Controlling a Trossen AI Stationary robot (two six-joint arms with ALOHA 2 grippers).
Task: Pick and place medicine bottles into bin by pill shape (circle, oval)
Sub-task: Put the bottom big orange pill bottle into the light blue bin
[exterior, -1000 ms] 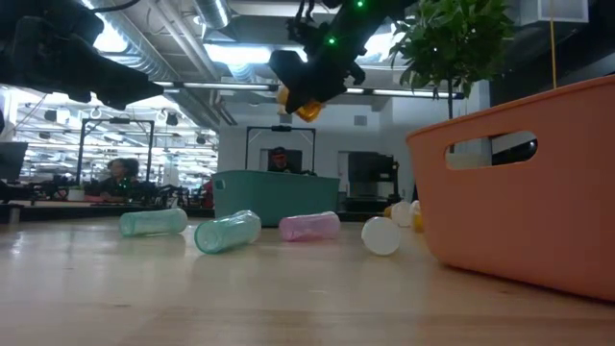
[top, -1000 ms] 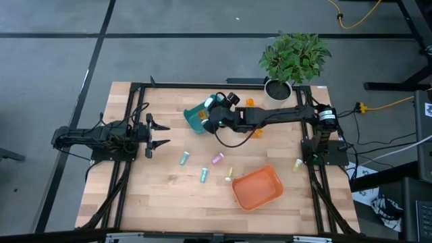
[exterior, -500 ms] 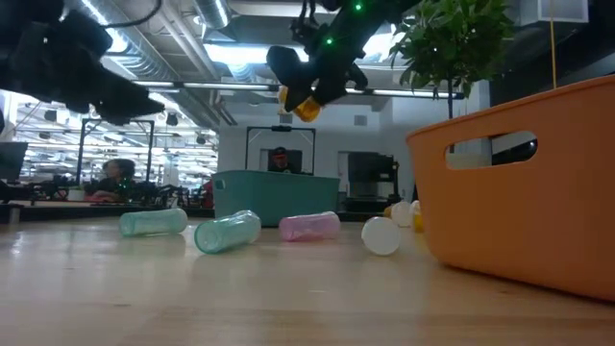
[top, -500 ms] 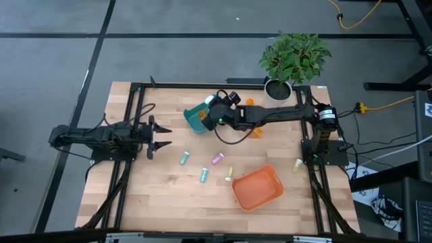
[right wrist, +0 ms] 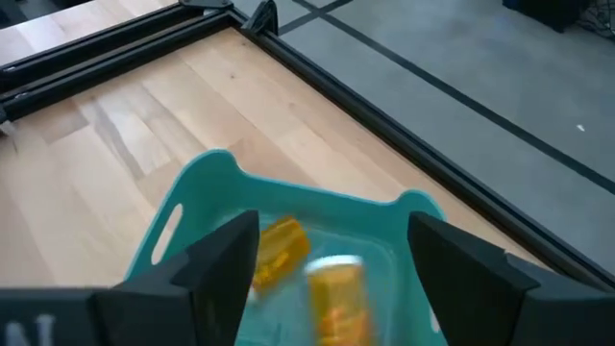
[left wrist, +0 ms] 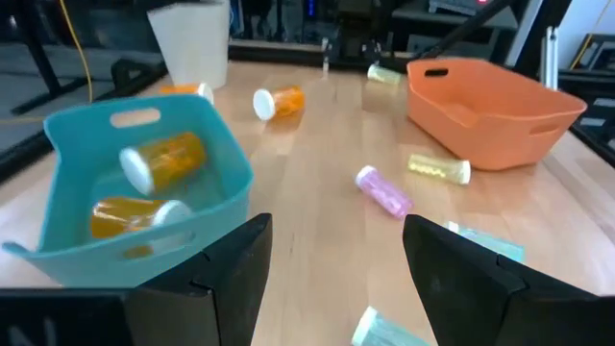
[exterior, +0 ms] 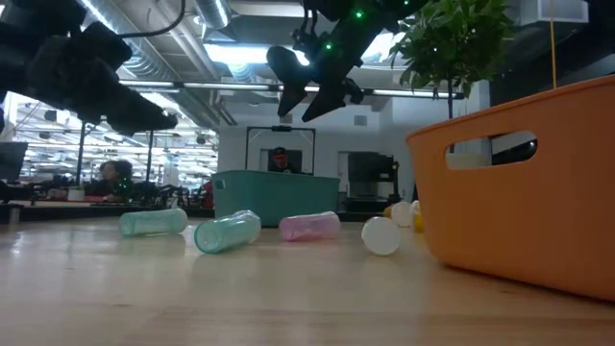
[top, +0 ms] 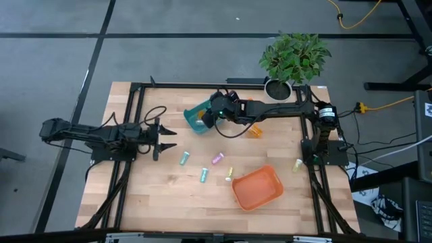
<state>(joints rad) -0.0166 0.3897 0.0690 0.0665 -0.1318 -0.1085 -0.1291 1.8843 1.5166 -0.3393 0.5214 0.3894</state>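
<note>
Hovering over the teal bin (top: 198, 119), the right gripper (top: 206, 116), fingers apart and empty; amber bottles (left wrist: 159, 160) inside. Probably just released. Next: one of the loose bottles (top: 217, 158) mid-table. Left gripper (top: 166, 138) spread, near them.

No lettering, label, brand or number can be read anywhere — not on the bottles, the bins or the room behind the table.
</note>
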